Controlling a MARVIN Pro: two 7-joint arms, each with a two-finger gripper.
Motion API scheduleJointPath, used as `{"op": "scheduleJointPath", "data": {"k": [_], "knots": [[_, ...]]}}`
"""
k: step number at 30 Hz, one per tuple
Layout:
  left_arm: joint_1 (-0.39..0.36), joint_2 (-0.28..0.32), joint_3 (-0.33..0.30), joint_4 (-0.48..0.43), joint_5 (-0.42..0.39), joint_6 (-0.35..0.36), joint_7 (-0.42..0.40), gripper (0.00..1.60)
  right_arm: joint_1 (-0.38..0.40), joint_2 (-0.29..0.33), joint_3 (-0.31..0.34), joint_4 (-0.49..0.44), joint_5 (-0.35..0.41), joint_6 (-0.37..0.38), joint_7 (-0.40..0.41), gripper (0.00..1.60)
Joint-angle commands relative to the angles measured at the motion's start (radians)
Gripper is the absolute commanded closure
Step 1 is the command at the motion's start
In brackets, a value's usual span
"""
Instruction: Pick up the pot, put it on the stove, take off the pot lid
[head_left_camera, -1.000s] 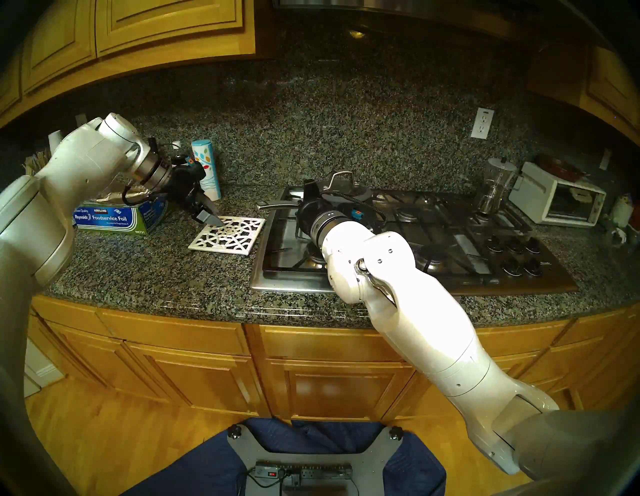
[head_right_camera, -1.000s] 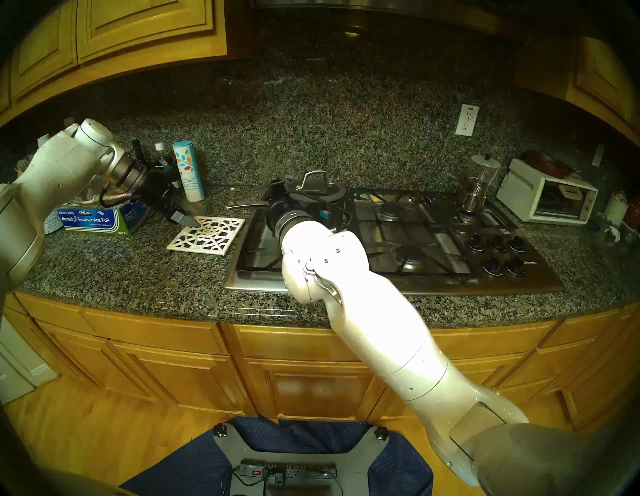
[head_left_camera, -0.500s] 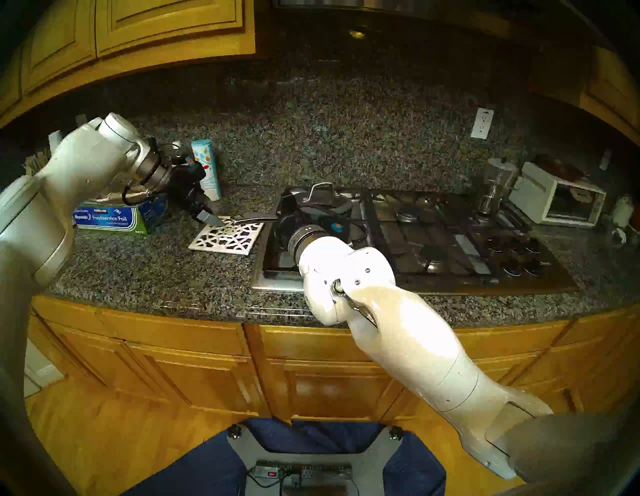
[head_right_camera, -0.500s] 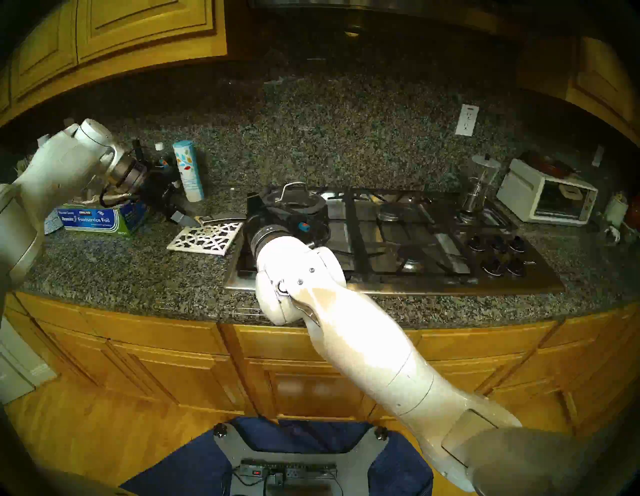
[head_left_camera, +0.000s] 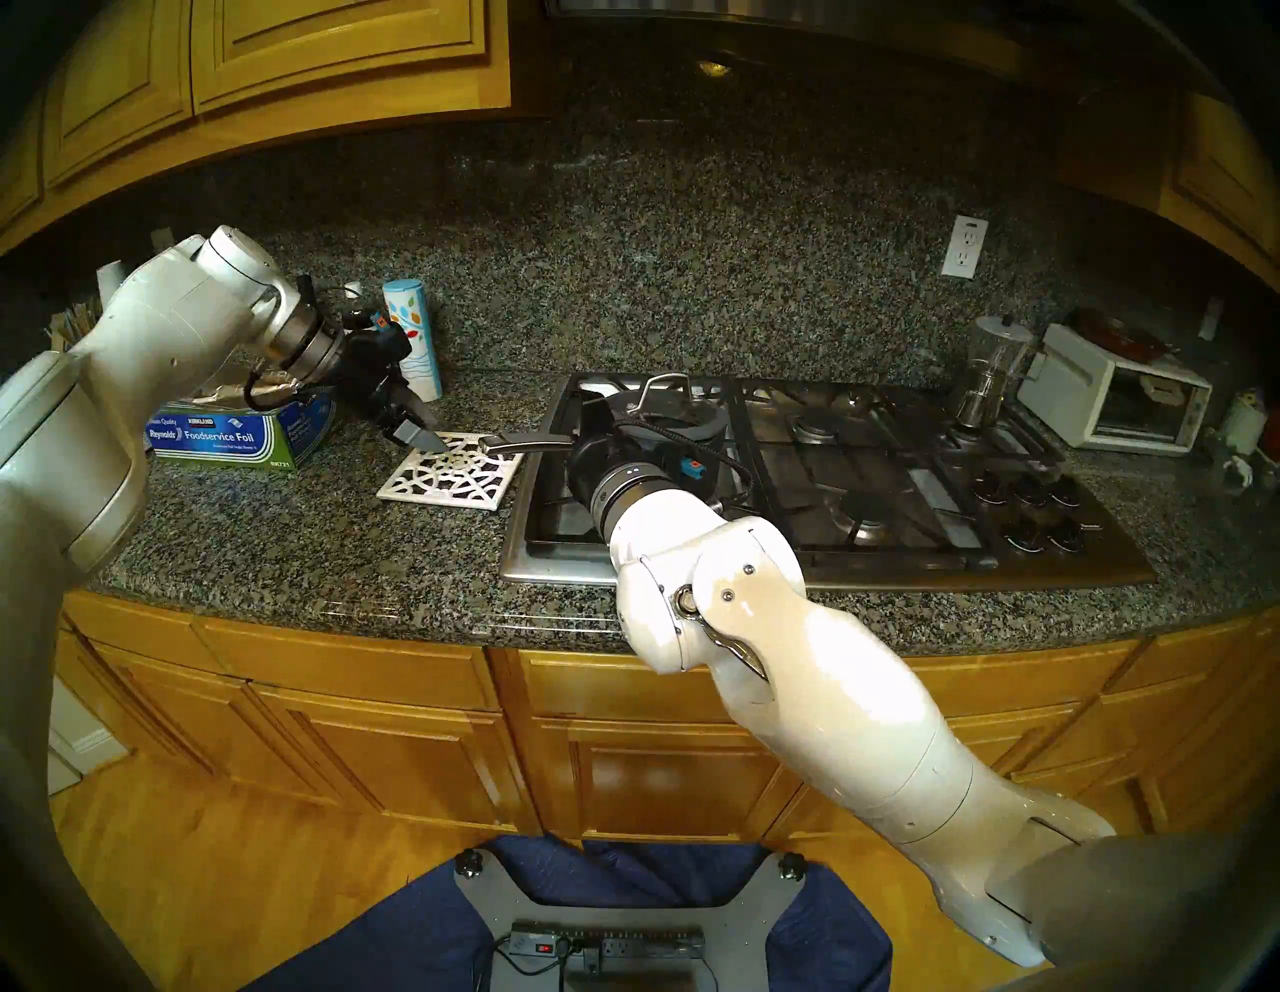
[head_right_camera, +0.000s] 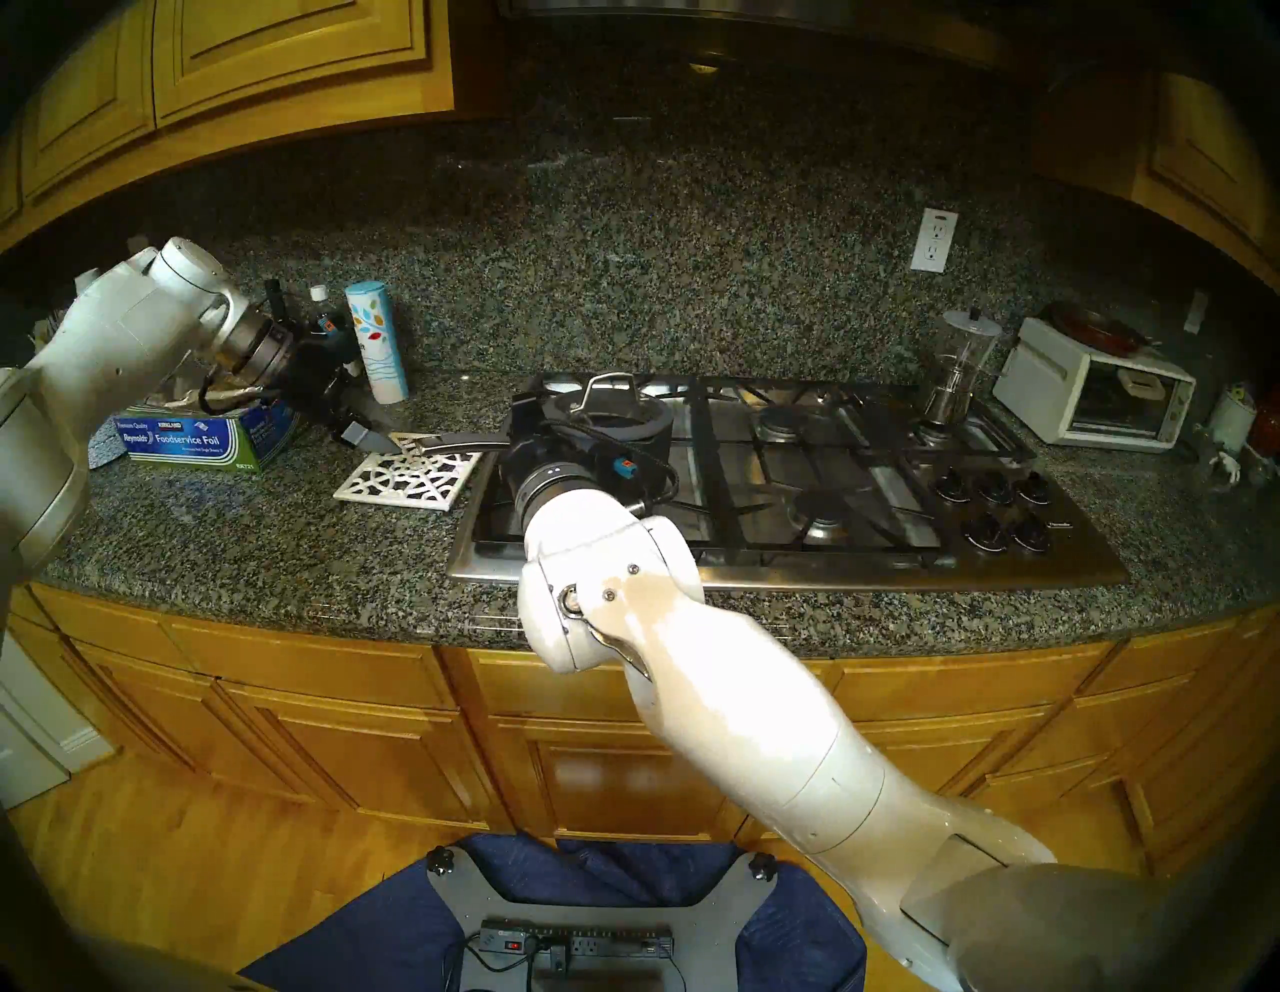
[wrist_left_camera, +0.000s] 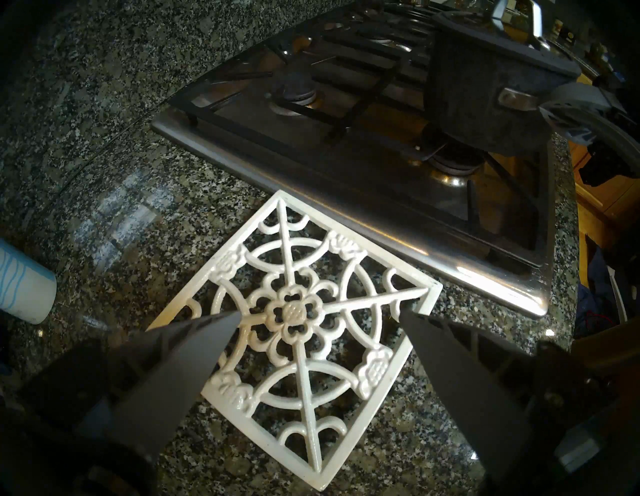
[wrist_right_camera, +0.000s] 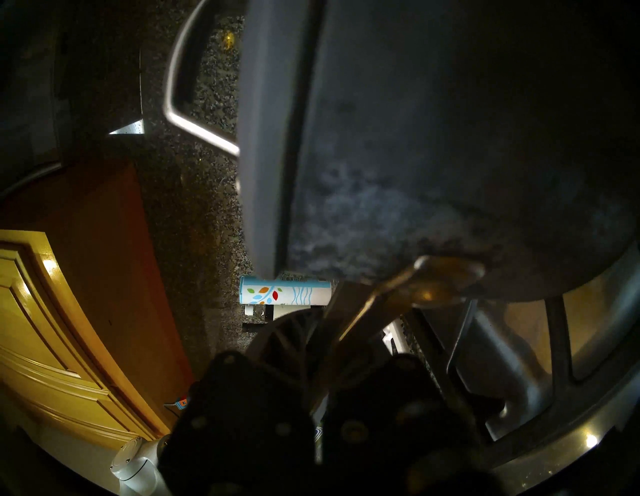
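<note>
Our right gripper (wrist_right_camera: 349, 332) clenches the pot (head_left_camera: 665, 433) handle, which runs leftward over the trivet (head_left_camera: 454, 471); our left gripper (wrist_left_camera: 320, 317) gapes, released.

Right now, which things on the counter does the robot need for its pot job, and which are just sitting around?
Needed:
- pot, held by the right gripper
- pot lid, on the pot
- stove

Just sitting around:
- white trivet, under the open left gripper
- foil box
- blue-and-white canister
- coffee maker
- toaster oven
</note>
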Motion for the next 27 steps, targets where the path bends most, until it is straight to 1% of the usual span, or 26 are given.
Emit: {"op": "scheduleJointPath", "data": {"k": [1, 6, 14, 17, 27], "knots": [[-0.045, -0.002, -0.015, 0.002, -0.005, -0.002, -0.001, 0.0, 0.042, 0.005, 0.026, -0.055, -0.038, -0.004, 0.078, 1.6], [-0.045, -0.002, -0.015, 0.001, -0.005, -0.002, -0.001, 0.0, 0.04, 0.009, 0.03, -0.025, -0.021, -0.006, 0.116, 1.6], [-0.045, -0.002, -0.016, 0.001, -0.005, -0.002, -0.001, 0.0, 0.055, -0.008, 0.028, 0.02, -0.007, 0.0, 0.149, 1.6], [-0.045, -0.001, -0.016, 0.0, -0.004, -0.002, -0.001, 0.0, 0.064, -0.018, 0.028, 0.034, -0.002, 0.004, 0.157, 1.6], [-0.044, -0.001, -0.016, -0.001, -0.004, -0.001, 0.0, 0.0, 0.081, -0.072, -0.008, 0.074, 0.002, 0.021, 0.17, 1.6]]}}
